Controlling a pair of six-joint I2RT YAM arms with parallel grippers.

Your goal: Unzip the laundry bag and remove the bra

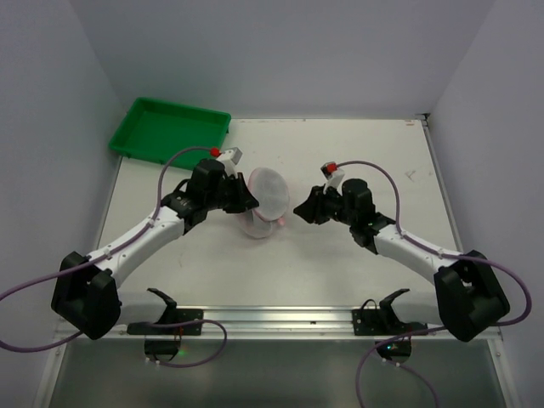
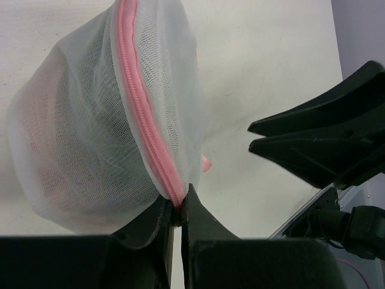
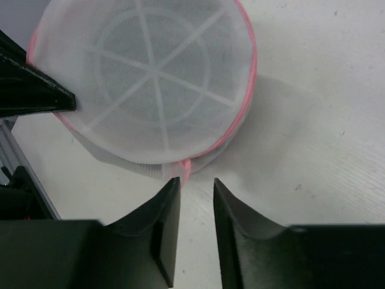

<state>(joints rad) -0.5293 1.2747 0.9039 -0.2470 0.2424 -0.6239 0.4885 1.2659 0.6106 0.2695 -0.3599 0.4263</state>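
Note:
The laundry bag (image 1: pixel 265 202) is a round white mesh pouch with a pink zipper rim (image 2: pixel 139 102), standing on edge at the table's middle. My left gripper (image 2: pixel 178 203) is shut on the bag's pink rim at its upper edge and holds it up; it shows at the bag's left in the top view (image 1: pixel 249 202). My right gripper (image 3: pixel 196 182) is open, just right of the bag (image 3: pixel 147 78), with the pink zipper tab (image 3: pixel 186 167) at the tip of its left finger, not clamped. In the top view it is at the bag's right (image 1: pixel 299 209). The bra shows faintly through the mesh.
A green rectangular tray (image 1: pixel 170 127) stands at the table's back left. White walls close the table on left, back and right. A metal rail (image 1: pixel 280 319) runs along the near edge between the arm bases.

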